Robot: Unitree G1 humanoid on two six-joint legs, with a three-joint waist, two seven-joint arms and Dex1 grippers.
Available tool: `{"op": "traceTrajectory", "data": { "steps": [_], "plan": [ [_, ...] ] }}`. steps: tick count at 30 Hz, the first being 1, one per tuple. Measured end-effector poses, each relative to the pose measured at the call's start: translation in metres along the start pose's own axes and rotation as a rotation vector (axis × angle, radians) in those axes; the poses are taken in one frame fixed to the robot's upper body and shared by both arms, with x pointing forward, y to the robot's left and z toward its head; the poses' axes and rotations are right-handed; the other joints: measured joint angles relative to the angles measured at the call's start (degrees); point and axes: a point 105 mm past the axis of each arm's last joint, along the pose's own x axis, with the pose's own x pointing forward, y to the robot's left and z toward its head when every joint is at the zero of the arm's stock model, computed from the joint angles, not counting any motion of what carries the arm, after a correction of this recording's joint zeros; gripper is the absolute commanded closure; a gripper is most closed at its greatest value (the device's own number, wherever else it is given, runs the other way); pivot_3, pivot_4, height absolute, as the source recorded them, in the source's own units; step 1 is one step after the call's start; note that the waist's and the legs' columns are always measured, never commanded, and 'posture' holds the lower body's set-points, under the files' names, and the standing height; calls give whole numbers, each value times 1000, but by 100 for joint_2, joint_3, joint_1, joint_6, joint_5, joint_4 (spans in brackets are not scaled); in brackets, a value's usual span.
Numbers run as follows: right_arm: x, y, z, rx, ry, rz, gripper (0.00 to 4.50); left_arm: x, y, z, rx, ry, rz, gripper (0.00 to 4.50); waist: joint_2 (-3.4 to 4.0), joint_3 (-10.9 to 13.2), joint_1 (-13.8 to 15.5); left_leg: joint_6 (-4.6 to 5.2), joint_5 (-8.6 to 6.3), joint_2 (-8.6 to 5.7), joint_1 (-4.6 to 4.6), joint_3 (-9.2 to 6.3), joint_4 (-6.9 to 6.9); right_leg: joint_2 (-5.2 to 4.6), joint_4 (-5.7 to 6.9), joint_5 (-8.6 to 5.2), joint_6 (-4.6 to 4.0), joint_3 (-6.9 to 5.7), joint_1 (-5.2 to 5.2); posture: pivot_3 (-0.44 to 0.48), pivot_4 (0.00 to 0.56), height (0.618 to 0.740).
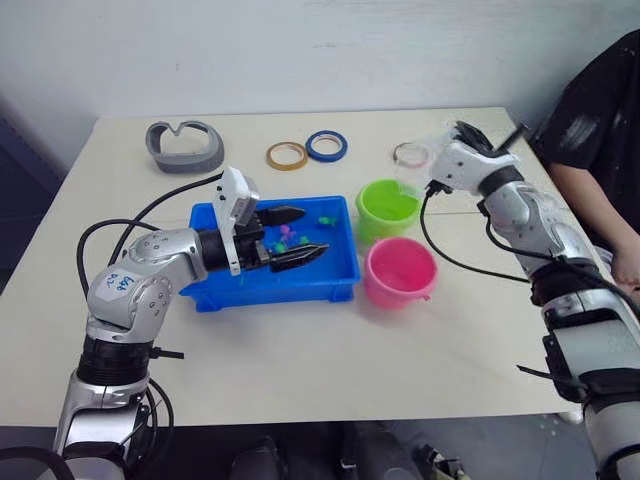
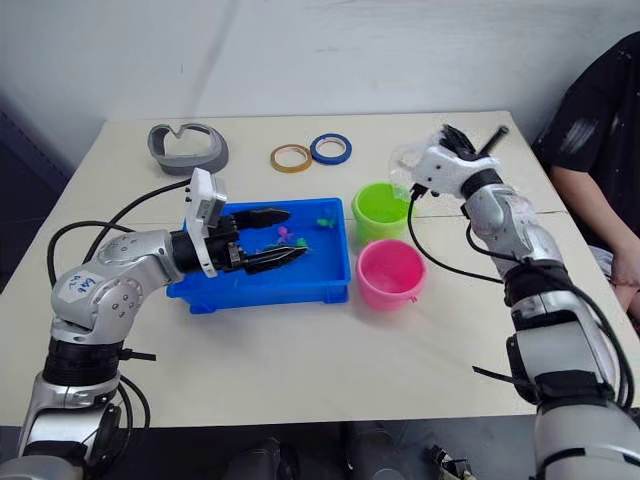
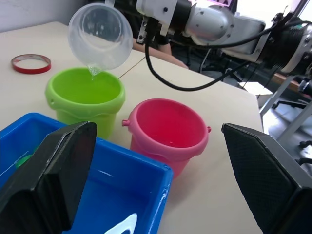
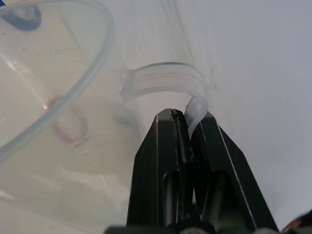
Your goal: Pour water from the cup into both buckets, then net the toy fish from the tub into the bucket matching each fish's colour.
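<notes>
My right hand pinches the clear cup's handle, tipping water into the green bucket; my left hand gapes wide over the blue tub.

It looks like a robot test room: a plain table by a bare wall, tape rolls lying around, office chairs behind, a person sitting close.
</notes>
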Motion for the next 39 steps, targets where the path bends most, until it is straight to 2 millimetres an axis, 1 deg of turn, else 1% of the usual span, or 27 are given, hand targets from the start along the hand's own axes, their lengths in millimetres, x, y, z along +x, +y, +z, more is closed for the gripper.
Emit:
{"op": "traceTrajectory", "data": {
  "steps": [2,3,6,7,8,11,13,14,15,18,20,22,25,29,31,32,33,34,35,37,38,39],
  "plan": [
    [-7,-1,-15,147,65,-10,4396,2,-10,6,1,-25,-55,0,0,0,0,0,0,0,-1,-1,-1,0,2,0,0,0,-1,0,150,740],
    [-9,-2,-18,193,78,-15,4396,3,-13,7,1,-34,-72,0,0,0,-3,0,0,0,0,0,0,0,5,0,0,1,-1,0,150,740],
    [-21,-4,-30,477,143,-61,4396,4,-19,10,-10,-48,-107,0,0,0,3,-4,2,1,3,-3,2,1,17,0,0,0,-1,0,150,740],
    [-29,-1,-37,588,182,-71,4396,5,-21,11,-4,-50,-112,0,0,0,18,-5,3,1,3,-5,1,1,18,0,0,-1,-1,0,150,740],
    [-35,1,-43,656,210,-77,4396,5,-21,12,0,-50,-115,0,0,0,25,-5,3,1,2,-5,2,0,18,0,0,-1,-1,0,150,740],
    [-68,4,-62,876,294,-107,4396,6,-24,13,8,-48,-134,0,1,0,67,-5,3,0,-3,-8,0,0,12,0,0,-2,-1,0,150,740],
    [-89,4,-71,991,339,-136,4396,6,-25,13,9,-46,-145,0,1,0,88,-5,2,0,-6,-8,1,0,8,0,0,-2,-2,0,150,740],
    [-104,1,-75,1051,355,-164,4396,7,-28,14,10,-46,-160,0,1,0,108,-4,2,0,-5,-9,0,0,6,0,0,-2,-1,0,150,740],
    [-111,0,-78,1068,365,-176,4396,6,-28,14,10,-46,-166,0,1,0,113,-4,2,0,-5,-9,0,0,6,0,0,-2,-1,0,150,740],
    [-146,-3,-88,1101,410,-232,4396,8,-34,16,18,-48,-194,0,1,-1,111,-5,2,0,-3,-8,-3,1,5,0,0,0,-1,0,150,740],
    [-162,2,-93,1091,443,-243,4396,9,-38,17,28,-49,-209,0,1,-1,96,-5,2,-1,-2,-7,-5,2,5,0,1,2,0,0,150,740],
    [-177,15,-99,1090,496,-245,4396,11,-40,17,29,-45,-223,0,1,-1,77,-5,2,-1,5,-5,-5,2,4,0,0,3,5,0,150,740],
    [-188,31,-105,1124,554,-263,4396,13,-42,15,25,-37,-237,0,1,-1,27,-6,3,-1,9,-3,-5,2,6,0,0,6,7,0,150,740],
    [-194,38,-108,1142,571,-284,4396,13,-43,14,23,-34,-240,0,1,-1,25,-8,4,-1,12,-4,-7,4,7,0,0,6,7,0,150,740],
    [-198,45,-111,1158,585,-290,4396,14,-43,14,18,-32,-241,0,1,-1,40,-8,4,-1,12,-4,-7,4,5,0,0,6,9,0,150,740],
    [-201,47,-113,1159,591,-297,3876,14,-43,13,14,-30,-242,0,1,-1,47,-8,4,-1,12,-4,-8,4,3,0,0,6,10,0,150,740],
    [-203,48,-113,1158,593,-299,3700,14,-43,13,13,-29,-244,0,1,-1,53,-8,4,-1,12,-5,-7,4,1,0,0,6,11,0,150,740],
    [-207,50,-115,1152,606,-300,3363,14,-44,13,5,-31,-252,0,1,-1,58,-7,4,-1,12,-5,-8,4,-2,0,0,6,12,0,150,740],
    [-212,52,-118,1149,622,-299,2808,14,-45,13,-3,-32,-261,0,1,-1,63,-7,4,-1,12,-6,-9,4,-3,0,0,6,13,0,150,740],
    [-221,58,-120,1143,645,-298,1906,14,-47,13,-11,-31,-272,0,1,-1,72,-7,4,-1,12,-6,-9,4,-4,0,0,6,13,0,150,740],
    [-228,59,-121,1130,659,-297,1267,15,-48,15,-11,-34,-283,0,1,-1,76,-7,4,-1,12,-6,-11,4,-4,0,0,5,13,0,150,740],
    [-235,61,-121,1114,671,-295,884,15,-49,16,-10,-37,-293,0,1,-1,88,-8,4,-1,14,-7,-16,4,-7,0,1,5,15,0,150,740]
  ]
}}
